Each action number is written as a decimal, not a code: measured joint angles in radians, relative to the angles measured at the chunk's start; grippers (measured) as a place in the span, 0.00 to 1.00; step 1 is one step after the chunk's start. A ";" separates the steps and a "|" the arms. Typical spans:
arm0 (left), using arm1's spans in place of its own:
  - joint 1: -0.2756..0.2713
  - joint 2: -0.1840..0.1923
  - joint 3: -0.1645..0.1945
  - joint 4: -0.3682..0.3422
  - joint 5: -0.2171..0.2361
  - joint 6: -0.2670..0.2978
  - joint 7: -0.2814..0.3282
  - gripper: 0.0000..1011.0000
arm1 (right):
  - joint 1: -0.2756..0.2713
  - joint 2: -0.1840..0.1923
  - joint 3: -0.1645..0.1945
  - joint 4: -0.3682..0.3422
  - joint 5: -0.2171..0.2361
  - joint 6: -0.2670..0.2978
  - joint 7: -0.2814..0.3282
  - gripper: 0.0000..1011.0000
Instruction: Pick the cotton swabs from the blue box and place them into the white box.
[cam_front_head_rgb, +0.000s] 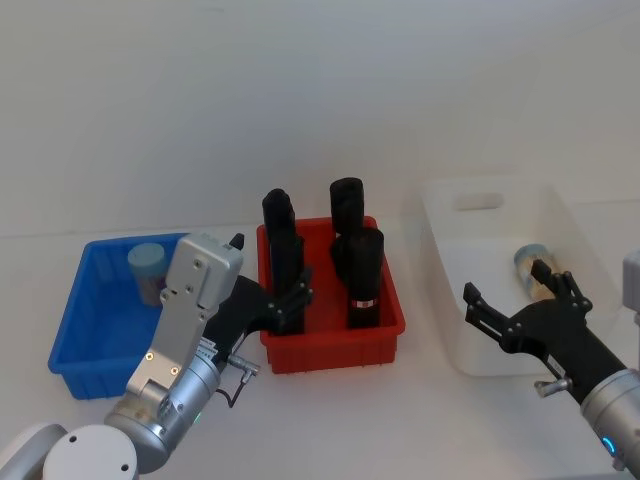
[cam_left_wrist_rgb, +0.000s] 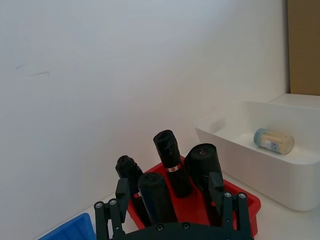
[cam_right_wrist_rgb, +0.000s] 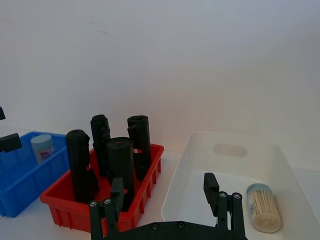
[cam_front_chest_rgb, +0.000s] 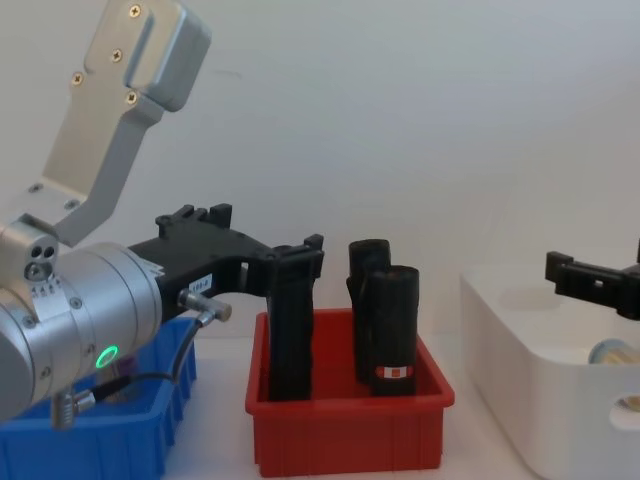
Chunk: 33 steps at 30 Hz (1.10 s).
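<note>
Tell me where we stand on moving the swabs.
Done: one swab jar lies in the white box. In hand: nothing. The right gripper hovers open at that box's near side, and the left gripper is open beside the red bin. Left: a second jar stands in the blue box, not yet picked.

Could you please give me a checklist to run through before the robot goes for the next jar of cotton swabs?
1. A cotton swabs jar stands upright in the blue box: ok.
2. Left gripper open and empty: ok.
3. Left gripper above the blue box: not ok; it is at the red bin, by the black rolls.
4. Left gripper's clearance from the rolls: cannot tell.
5. Right gripper open and empty at the white box: ok.
6. A second jar lies on its side inside the white box: ok.
</note>
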<state>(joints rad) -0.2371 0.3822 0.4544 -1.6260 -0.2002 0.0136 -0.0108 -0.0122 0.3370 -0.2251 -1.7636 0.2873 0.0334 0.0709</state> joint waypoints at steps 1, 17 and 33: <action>0.000 0.000 0.000 0.000 0.000 0.000 0.000 0.99 | 0.000 0.000 0.000 0.000 0.000 0.000 0.000 0.99; 0.000 0.000 0.000 0.000 0.000 0.000 0.000 0.99 | 0.102 -0.033 0.001 0.136 -0.020 -0.009 0.106 0.99; 0.000 0.000 0.000 0.000 0.000 0.000 0.000 0.99 | 0.309 -0.116 -0.025 0.420 -0.090 -0.057 0.267 0.99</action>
<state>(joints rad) -0.2372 0.3821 0.4542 -1.6262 -0.2005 0.0139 -0.0110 0.2973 0.2206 -0.2503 -1.3438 0.1975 -0.0235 0.3375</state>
